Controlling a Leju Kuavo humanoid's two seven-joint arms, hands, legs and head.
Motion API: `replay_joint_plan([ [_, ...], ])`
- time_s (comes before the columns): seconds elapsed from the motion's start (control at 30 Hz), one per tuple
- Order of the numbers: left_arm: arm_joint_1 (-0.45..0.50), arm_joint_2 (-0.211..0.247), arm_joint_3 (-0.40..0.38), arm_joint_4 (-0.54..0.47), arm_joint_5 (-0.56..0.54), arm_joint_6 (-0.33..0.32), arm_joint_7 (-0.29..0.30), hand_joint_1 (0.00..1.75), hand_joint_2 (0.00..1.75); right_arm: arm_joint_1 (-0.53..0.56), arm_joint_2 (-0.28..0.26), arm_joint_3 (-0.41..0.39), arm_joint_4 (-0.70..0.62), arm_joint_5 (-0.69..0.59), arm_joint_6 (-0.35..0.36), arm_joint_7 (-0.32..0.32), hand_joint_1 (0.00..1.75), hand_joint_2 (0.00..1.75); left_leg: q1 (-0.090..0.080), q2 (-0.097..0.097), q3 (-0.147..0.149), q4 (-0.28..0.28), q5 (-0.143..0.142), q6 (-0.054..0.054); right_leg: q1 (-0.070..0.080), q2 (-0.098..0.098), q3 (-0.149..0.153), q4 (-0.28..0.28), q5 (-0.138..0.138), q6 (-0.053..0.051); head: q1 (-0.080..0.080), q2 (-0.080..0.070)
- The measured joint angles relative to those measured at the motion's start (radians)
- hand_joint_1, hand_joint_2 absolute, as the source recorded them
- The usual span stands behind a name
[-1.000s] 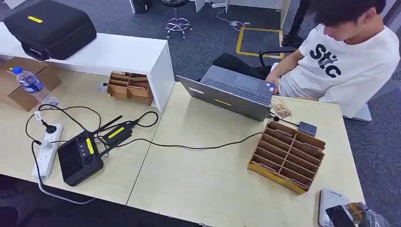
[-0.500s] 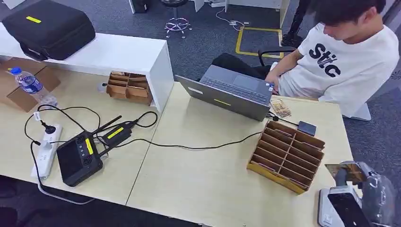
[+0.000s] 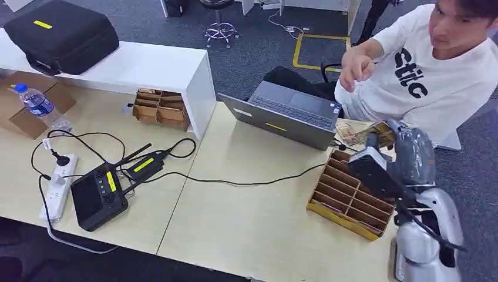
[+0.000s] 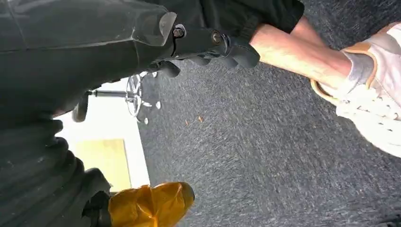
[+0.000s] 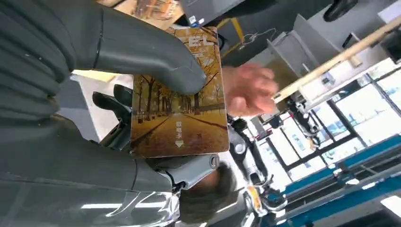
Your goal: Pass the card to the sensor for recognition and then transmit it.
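The right hand (image 3: 392, 154) grips the card (image 5: 178, 111), thumb pressed on its face, raised above the far right corner of the tabletop (image 3: 264, 223), over the wooden rack (image 3: 354, 195) and near the laptop (image 3: 288, 113). The person (image 3: 434, 76) beyond that edge has a hand (image 3: 356, 66) lifted toward it. By my reading the handover step is under way; next, the card must reach that hand before the fingers let go. The left hand (image 4: 142, 47) hangs over the floor, fingers open, holding nothing.
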Motion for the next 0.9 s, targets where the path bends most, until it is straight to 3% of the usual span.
replay_joint_plan([
  [0.17,-0.004,0.003,-0.044,0.0,0.0,-0.01,-0.006,0.0,1.75,-0.205,0.033,0.088,0.256,0.145,0.024,0.111,1.75,1.75,0.0,0.0,-0.001,0.0,0.0,0.0,0.0,0.001,-0.001,0.001,0.001,0.0,0.0,0.0],
  [0.23,-0.007,0.003,-0.061,0.0,0.0,-0.011,-0.01,0.0,1.75,-0.284,0.047,0.116,0.375,0.218,0.021,0.134,1.75,1.75,0.0,-0.001,-0.001,0.0,0.001,0.0,0.0,-0.001,-0.001,0.001,0.001,0.0,0.0,0.0],
  [0.37,-0.006,0.003,-0.082,0.0,0.0,-0.013,-0.013,0.0,1.75,-0.364,0.067,0.141,0.516,0.247,0.012,0.144,1.75,1.75,0.0,-0.003,-0.002,0.0,0.001,0.0,0.0,-0.003,-0.001,0.001,0.001,0.0,0.0,0.0],
  [0.83,-0.005,0.003,-0.104,0.0,0.0,-0.015,-0.019,0.0,1.75,-0.43,0.085,0.144,0.669,0.284,0.003,0.147,1.75,1.75,0.0,-0.003,-0.004,0.0,0.0,0.0,0.0,-0.002,-0.004,0.0,0.001,0.0,0.0,0.0],
  [0.87,-0.005,0.003,-0.104,0.0,0.0,-0.014,-0.02,0.0,1.75,-0.432,0.088,0.144,0.678,0.296,-0.002,0.146,1.66,1.75,0.0,-0.003,-0.004,0.0,0.0,0.0,0.0,-0.002,-0.004,0.0,0.001,0.0,0.0,0.0],
  [0.9,-0.005,0.002,-0.104,0.0,0.0,-0.013,-0.02,0.0,1.75,-0.433,0.092,0.144,0.69,0.312,-0.01,0.145,0.96,1.75,0.0,-0.002,-0.004,0.0,0.0,0.0,0.0,-0.002,-0.004,0.0,0.001,0.0,0.0,0.0],
])
